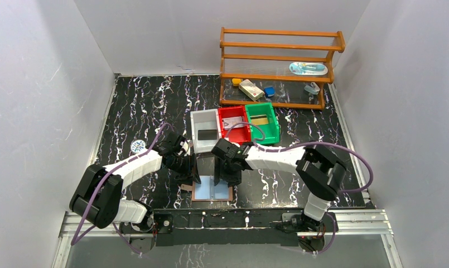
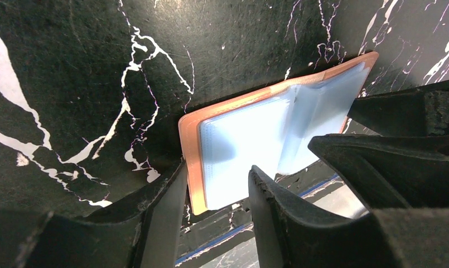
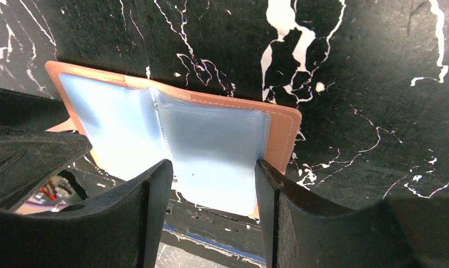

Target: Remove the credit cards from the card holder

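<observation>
The card holder (image 1: 212,191) lies open, blue lining up, at the middle of the worktop's (image 1: 133,106) near edge. The left end effector (image 2: 216,170) and right end effector (image 3: 212,164) hang over its two halves, fingers spread, pinching nothing. The step in hand looks like lining up. Next, one pins the leather while the other catches one of the credit cards by its edge.

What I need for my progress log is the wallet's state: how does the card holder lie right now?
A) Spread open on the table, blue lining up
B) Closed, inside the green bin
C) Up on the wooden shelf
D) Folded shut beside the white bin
A: the top view shows the card holder spread open on the table with its light blue lining facing up, and both wrist views agree.
</observation>
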Controlling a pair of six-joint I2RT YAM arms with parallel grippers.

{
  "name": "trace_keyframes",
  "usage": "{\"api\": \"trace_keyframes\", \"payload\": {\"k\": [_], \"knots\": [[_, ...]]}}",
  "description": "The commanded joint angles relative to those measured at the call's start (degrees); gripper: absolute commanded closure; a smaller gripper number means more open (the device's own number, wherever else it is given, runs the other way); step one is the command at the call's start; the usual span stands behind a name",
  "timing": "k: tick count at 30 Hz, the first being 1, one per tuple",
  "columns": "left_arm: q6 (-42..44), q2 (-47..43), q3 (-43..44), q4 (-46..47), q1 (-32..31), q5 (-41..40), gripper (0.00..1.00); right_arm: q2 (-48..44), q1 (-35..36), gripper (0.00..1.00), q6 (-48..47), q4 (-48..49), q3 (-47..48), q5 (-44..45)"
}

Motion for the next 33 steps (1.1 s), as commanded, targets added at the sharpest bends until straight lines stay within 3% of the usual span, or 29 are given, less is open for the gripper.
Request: {"api": "trace_keyframes", "payload": {"k": [1,5,8,11,16,21,27,33], "knots": [[-0.7,-1.4,-0.1,-0.7,-0.5,2.2,0.58,5.4,2.4,0.35,-1.6,-5.2,5.1,5.3],[-1.4,-1.8,-0.5,0.3,-0.5,2.7,0.59,7.4,3.0,0.37,-3.2,-0.1,6.3,0.8],[-1.8,-1.9,-0.8,0.6,-0.5,3.0,0.6,6.5,2.8,0.45,-2.7,5.6,5.7,-1.9],[-1.9,-2.2,-1.1,0.8,-0.5,3.0,0.6,6.4,2.8,0.57,-2.6,6.1,6.5,-1.4],[-2.1,-2.3,-1.1,0.8,-0.5,3.0,0.6,5.9,2.8,0.62,-2.4,6.6,6.0,-1.3],[-2.2,-2.5,-1.2,0.8,-0.5,2.4,0.6,5.6,2.7,0.59,-2.1,1.4,7.3,2.7],[-2.6,-3.0,-1.3,0.6,-0.5,1.6,0.6,2.6,2.7,0.39,-2.3,-5.7,8.2,9.3],[-2.5,-3.0,-1.2,0.3,-0.4,1.6,0.6,0.2,2.8,0.31,-1.2,-7.1,6.5,8.8]]}}
